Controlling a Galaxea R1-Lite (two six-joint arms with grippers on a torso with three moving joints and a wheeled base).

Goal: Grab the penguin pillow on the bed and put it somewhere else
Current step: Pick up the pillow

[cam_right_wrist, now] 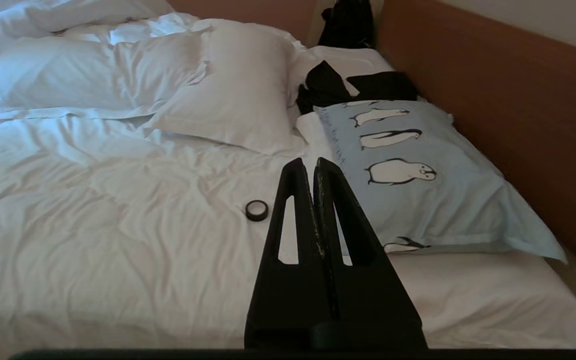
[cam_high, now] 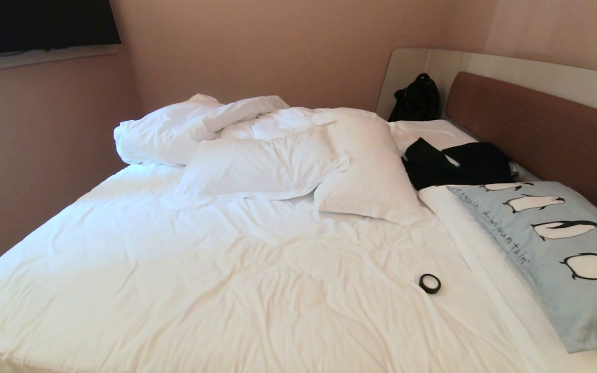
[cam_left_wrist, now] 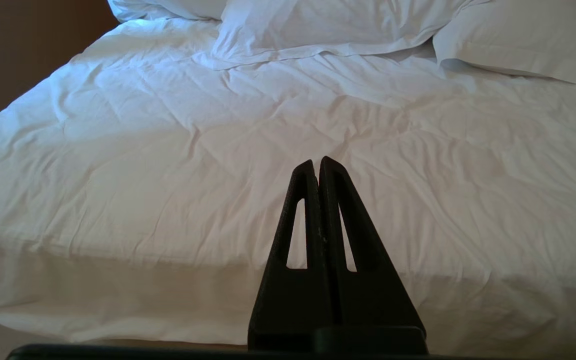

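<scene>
Two plain white pillows lie crumpled against a bunched white duvet. A small black tape roll sits flat on the sheet. Dark clothing is heaped near the headboard, and a black backpack leans in the far corner.

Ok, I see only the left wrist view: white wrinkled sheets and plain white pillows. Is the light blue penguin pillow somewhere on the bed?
Observer: Yes. The rectangular light blue penguin pillow lies along the large white bed's right side, against the brown wooden headboard.
Operator: Is something near it?
Observer: A small black tape ring lies on the sheet beside it, apart from it.
Operator: And the right gripper?
Observer: The right gripper is shut and empty, pointing toward the pillow, not touching it.
</scene>
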